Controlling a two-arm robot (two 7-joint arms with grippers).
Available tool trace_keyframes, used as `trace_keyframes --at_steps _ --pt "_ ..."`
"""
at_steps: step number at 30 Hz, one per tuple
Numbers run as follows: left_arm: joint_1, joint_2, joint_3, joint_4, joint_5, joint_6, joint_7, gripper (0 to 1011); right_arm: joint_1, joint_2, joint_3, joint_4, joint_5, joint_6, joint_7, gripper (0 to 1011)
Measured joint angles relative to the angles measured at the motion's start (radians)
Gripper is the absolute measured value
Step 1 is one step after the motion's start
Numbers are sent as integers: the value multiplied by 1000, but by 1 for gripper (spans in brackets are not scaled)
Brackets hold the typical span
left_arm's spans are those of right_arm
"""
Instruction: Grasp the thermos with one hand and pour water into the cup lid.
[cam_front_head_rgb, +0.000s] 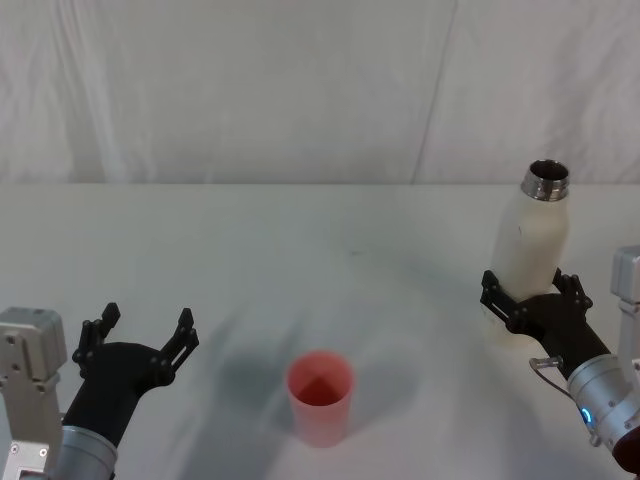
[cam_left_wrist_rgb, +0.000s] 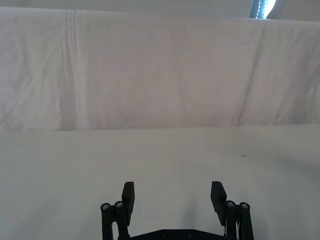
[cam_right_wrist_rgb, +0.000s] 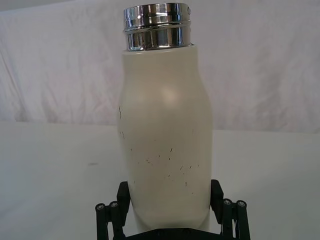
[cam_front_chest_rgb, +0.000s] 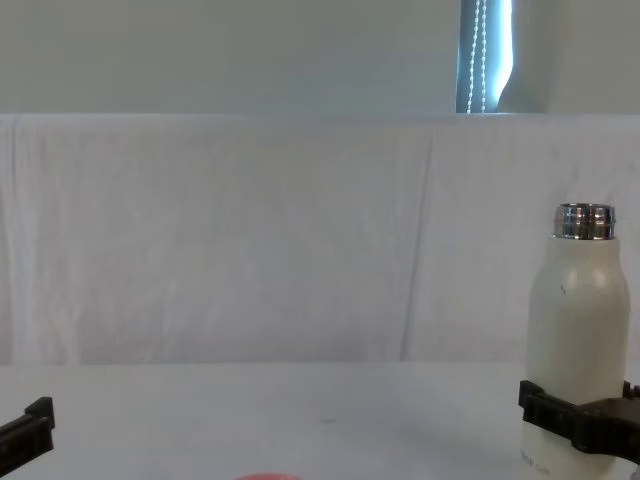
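Around the thermos (cam_front_head_rgb: 533, 240) low on its body, the right gripper (cam_front_head_rgb: 532, 297) has its fingers open on both sides at the table's (cam_front_head_rgb: 320, 230) right, bottle upright and uncapped. Near centre stands the cup lid, mouth up. At near left, the left gripper (cam_front_head_rgb: 139, 334) hovers with fingers spread, holding nothing.

A white table (cam_front_head_rgb: 300, 260) spreads across the foreground, its surface plain apart from a small dark speck (cam_front_head_rgb: 352, 253) near its middle. Directly behind the table's far edge hangs a wrinkled white cloth backdrop (cam_front_chest_rgb: 250, 240). Above the backdrop's top edge, toward the right, a narrow window strip (cam_front_chest_rgb: 485, 55) shows bright blue-white light.
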Motion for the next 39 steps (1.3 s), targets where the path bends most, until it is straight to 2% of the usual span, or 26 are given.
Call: trace_keyframes --at_steps 6,33,39 --pt "0 0 0 0 0 0 0 1001 0 0 0 -1 0 1 1 957" --pt "0 0 0 0 0 0 0 1001 -2 2 0 -3 1 3 1 955" --pt "0 0 0 0 0 0 0 1001 -12 12 -9 -34 -16 2 4 953"
